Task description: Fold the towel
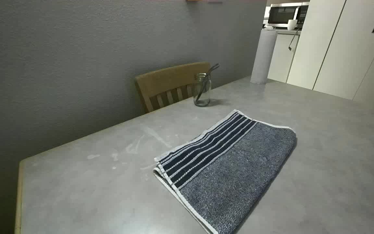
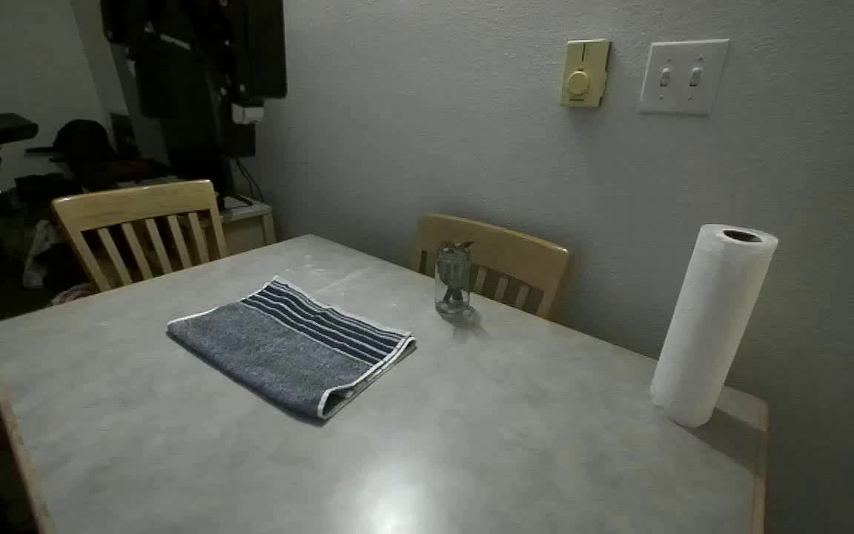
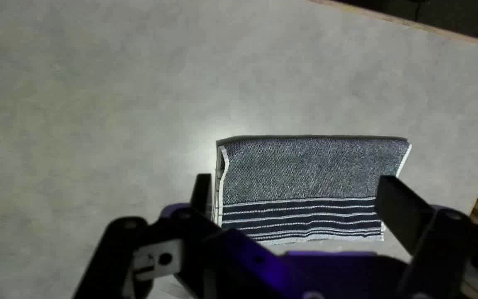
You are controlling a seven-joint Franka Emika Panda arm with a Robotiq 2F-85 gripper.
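Wrist view shows me the black two-fingered gripper (image 3: 293,189) with its fingers spread wide and nothing held between them, above the dark grey terry-cloth towel (image 3: 305,174) with white edging and a navy-and-white striped band. Both exterior views have the cloth lying doubled on the pale grey, wood-edged table (image 2: 531,445), stripes along its far side. I'd judge one fold made and perhaps a second wanted. To do that well, I would come down over a short end, square to the hem, and pinch every layer at once; on the wrist view's left end the hem gapes loosely, so a shallow grip might catch only the top sheet. Then lift low, carry slowly to the opposite end and lay it flat, minding the clear, upright glass jar (image 1: 202,92) standing apart but near the right end of the stripes
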